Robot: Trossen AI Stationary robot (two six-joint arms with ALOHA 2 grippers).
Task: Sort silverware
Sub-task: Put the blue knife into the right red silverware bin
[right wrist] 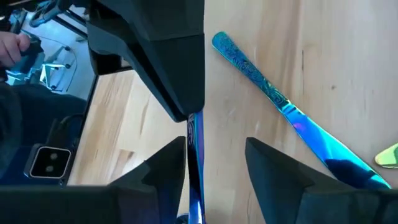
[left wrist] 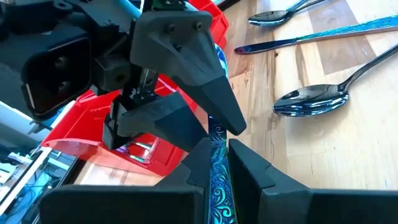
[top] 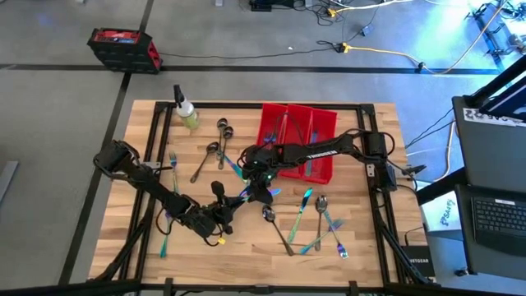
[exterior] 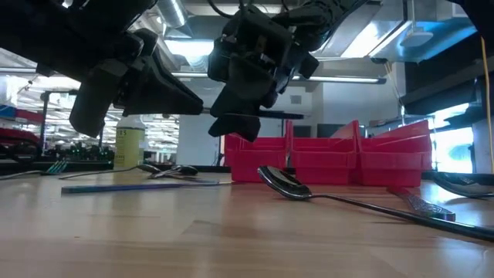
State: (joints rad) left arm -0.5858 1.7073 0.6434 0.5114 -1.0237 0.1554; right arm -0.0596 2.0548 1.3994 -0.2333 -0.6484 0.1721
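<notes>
My left gripper (top: pixel 230 207) is shut on an iridescent blue-teal piece of silverware (top: pixel 244 195), held above the table's middle. My right gripper (top: pixel 256 189) meets it from the far right, its fingers open on either side of the piece's other end (right wrist: pixel 194 149). The piece runs close along one right finger (right wrist: pixel 168 171); I cannot tell whether they touch. In the low view both grippers hang clear of the tabletop. Other silverware lies loose on the wood: spoons (top: pixel 223 127) at the far side, a fork (top: pixel 173 160) at the left, and several pieces (top: pixel 316 218) at the near right. My left gripper pinches the piece's patterned handle (left wrist: pixel 217 180) between its two fingers, which run along the handle. The piece sticks out beyond the fingertips toward my right gripper, lifted clear of the table. The gripper itself hides how far back it reaches.
Long red bins (top: pixel 300 140) stand at the far middle, right behind the grippers. A spray bottle with yellowish liquid (top: pixel 187 111) stands at the far left. A spoon (exterior: pixel 282 184) and a knife (right wrist: pixel 273 93) lie on the table under and beside the arms.
</notes>
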